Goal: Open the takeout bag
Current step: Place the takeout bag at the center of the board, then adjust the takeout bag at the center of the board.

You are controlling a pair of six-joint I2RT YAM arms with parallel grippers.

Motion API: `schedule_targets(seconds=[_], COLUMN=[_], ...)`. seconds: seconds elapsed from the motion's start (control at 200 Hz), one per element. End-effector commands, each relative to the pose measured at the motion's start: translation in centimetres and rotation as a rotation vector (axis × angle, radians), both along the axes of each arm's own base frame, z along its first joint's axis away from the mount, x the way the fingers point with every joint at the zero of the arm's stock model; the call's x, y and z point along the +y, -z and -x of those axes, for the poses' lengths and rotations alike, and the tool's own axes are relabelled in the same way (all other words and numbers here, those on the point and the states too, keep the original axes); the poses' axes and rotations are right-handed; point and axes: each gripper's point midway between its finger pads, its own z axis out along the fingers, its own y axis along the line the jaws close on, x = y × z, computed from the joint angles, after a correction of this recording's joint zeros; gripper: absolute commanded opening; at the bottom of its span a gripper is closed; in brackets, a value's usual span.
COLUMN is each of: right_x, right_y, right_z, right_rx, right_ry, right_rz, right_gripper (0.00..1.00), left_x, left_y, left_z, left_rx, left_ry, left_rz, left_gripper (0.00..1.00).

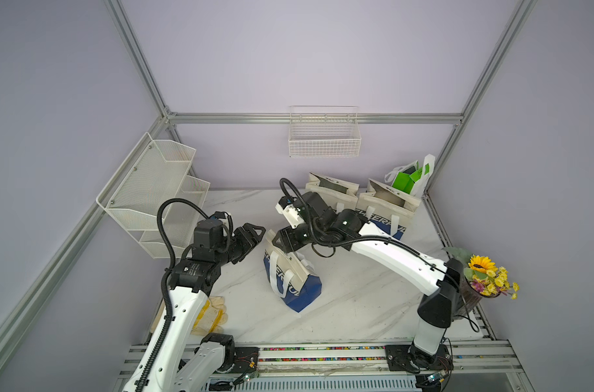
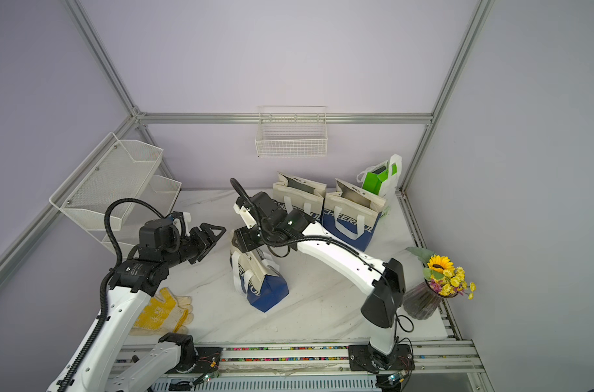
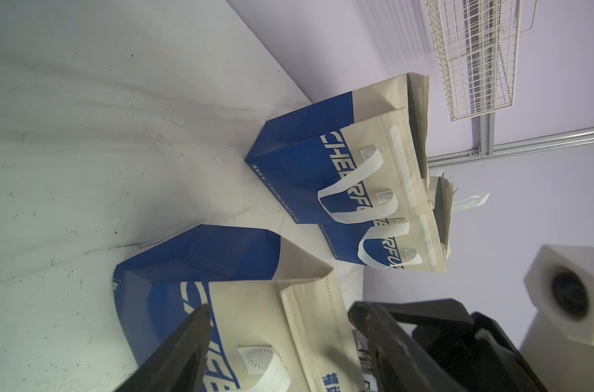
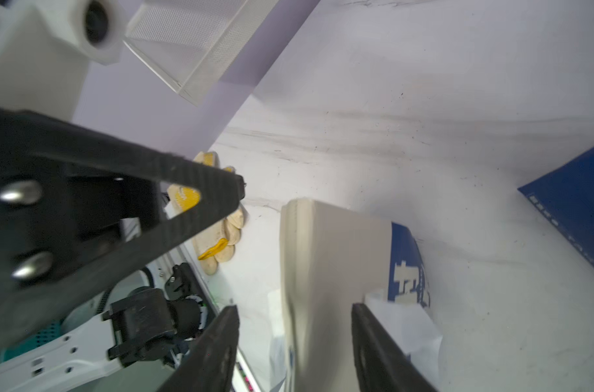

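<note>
I am working on the marble table (image 1: pixel 356 305). The takeout bag (image 1: pixel 290 275) stands near its middle, leaning a little, with its cream top folded flat, so I judge it is not yet open. The step in hand is taking hold of the two sides of the mouth.

The right gripper (image 4: pixel 294 308) has its jaws apart around the folded top edge. One side shows a gap, so I do not think it pinches yet. The left gripper (image 3: pixel 278 310) is wide open just beside the same top edge and touches nothing that I can see.

Next, I think each gripper must close on one wall of the mouth only, and then they pull apart gently. If one takes both layers, the bag will only tip over.

A mesh shelf rack (image 1: pixel 153 193) hangs on the left wall. Two open bags of the same kind (image 1: pixel 387 210) stand behind the right arm, near enough to be knocked. A wire basket (image 1: pixel 324 135), a green and white bag (image 1: pixel 411 176), a vase of flowers (image 1: pixel 485 275) and yellow work gloves (image 1: pixel 214 315) are well apart from the work.
</note>
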Motion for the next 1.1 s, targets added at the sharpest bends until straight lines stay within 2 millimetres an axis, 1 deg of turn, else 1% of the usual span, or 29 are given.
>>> schedule_targets(seconds=[0.0, 0.07, 0.145, 0.18, 0.26, 0.345, 0.46, 0.51, 0.59, 0.67, 0.755, 0.805, 0.87, 0.885, 0.9, 0.905, 0.91, 0.93, 0.945, 0.975, 0.995, 1.015, 1.07, 1.095], right_x=[-0.9, -0.9, -1.2, -1.2, -0.9, -0.6, -0.6, -1.0, -1.5, -2.1, -2.6, -2.6, -2.7, -2.7, -2.8, -2.9, -2.9, -2.9, -3.0, -3.2, -3.3, -3.4, -3.8, -3.9], right_y=[1.0, 1.4, 1.3, 1.0, 0.4, -0.4, -2.1, -3.0, -3.7, -2.9, -1.2, -0.3, 0.1, 0.1, 0.1, 0.1, 0.1, 0.0, -0.1, -0.4, -0.5, -0.6, -1.0, -1.1], right_z=[-0.3, -0.1, 0.2, 0.3, 0.4, 0.1, -0.5, -0.8, -1.0, -1.2, -1.8, -2.0, -2.4, -2.5, -2.6, -2.7, -2.7, -2.7, -2.8, -2.9, -3.0, -3.0, -2.9, -2.9], right_rx=[0.015, 0.021, 0.013, 0.003, -0.011, -0.009, -0.026, -0.056, -0.090, -0.075, -0.061, -0.062, -0.061, -0.060, -0.060, -0.058, -0.058, -0.058, -0.058, -0.066, -0.071, -0.075, -0.082, -0.082], right_ry=[0.035, 0.021, 0.007, -0.009, -0.061, -0.117, -0.200, -0.224, -0.263, -0.280, -0.280, -0.284, -0.290, -0.289, -0.288, -0.288, -0.288, -0.290, -0.289, -0.290, -0.289, -0.289, -0.289, -0.288], right_rz=[0.085, 0.103, 0.106, 0.101, 0.086, 0.052, 0.001, 0.004, 0.034, 0.060, 0.103, 0.121, 0.125, 0.125, 0.122, 0.121, 0.121, 0.117, 0.113, 0.105, 0.102, 0.100, 0.083, 0.074], right_gripper=[0.43, 0.33, 0.22, 0.18, 0.13, 0.00, 0.00, 0.00, 0.00, 0.00, 0.00, 0.00, 0.00, 0.05, 0.13, 0.18, 0.18, 0.28, 0.38, 0.47, 0.51, 0.53, 0.53, 0.51], left_x=[-0.7, -1.2, -1.9, -2.1, -2.7, -3.3, -3.8, -4.1, -4.5, -4.6, -4.8, -5.0, -5.2, -5.3, -5.4, -5.5, -5.5, -5.7, -5.9, -6.3, -6.6, -6.8, -7.6, -7.7], left_y=[-3.3, -3.4, -3.7, -3.9, -3.9, -3.6, -3.2, -3.3, -3.8, -4.2, -4.1, -3.7, -2.8, -2.6, -2.4, -2.3, -2.3, -2.0, -1.9, -1.8, -1.7, -1.7, -1.9, -2.0], left_z=[0.1, -0.1, 0.0, 0.0, 0.0, -0.2, -0.5, -0.5, -0.3, -0.1, 0.2, 0.4, 0.6, 0.6, 0.6, 0.6, 0.6, 0.6, 0.6, 0.6, 0.6, 0.6, 0.4, 0.3], left_rx=[-0.104, -0.116, -0.142, -0.157, -0.175, -0.187, -0.186, -0.186, -0.192, -0.202, -0.198, -0.190, -0.178, -0.176, -0.173, -0.171, -0.171, -0.168, -0.167, -0.169, -0.170, -0.173, -0.189, -0.194], left_ry=[0.076, 0.100, 0.130, 0.140, 0.165, 0.194, 0.215, 0.230, 0.249, 0.246, 0.253, 0.250, 0.238, 0.235, 0.232, 0.234, 0.233, 0.232, 0.233, 0.236, 0.237, 0.234, 0.233, 0.228], left_rz=[0.010, 0.036, 0.076, 0.094, 0.137, 0.169, 0.199, 0.215, 0.235, 0.248, 0.255, 0.255, 0.244, 0.241, 0.239, 0.239, 0.238, 0.238, 0.239, 0.246, 0.251, 0.257, 0.276, 0.280], left_gripper=[0.74, 0.73, 0.73, 0.73, 0.72, 0.72, 0.72, 0.71, 0.71, 0.71, 0.71, 0.71, 0.71, 0.71, 0.71, 0.71, 0.71, 0.71, 0.71, 0.70, 0.70, 0.70, 0.70, 0.70])
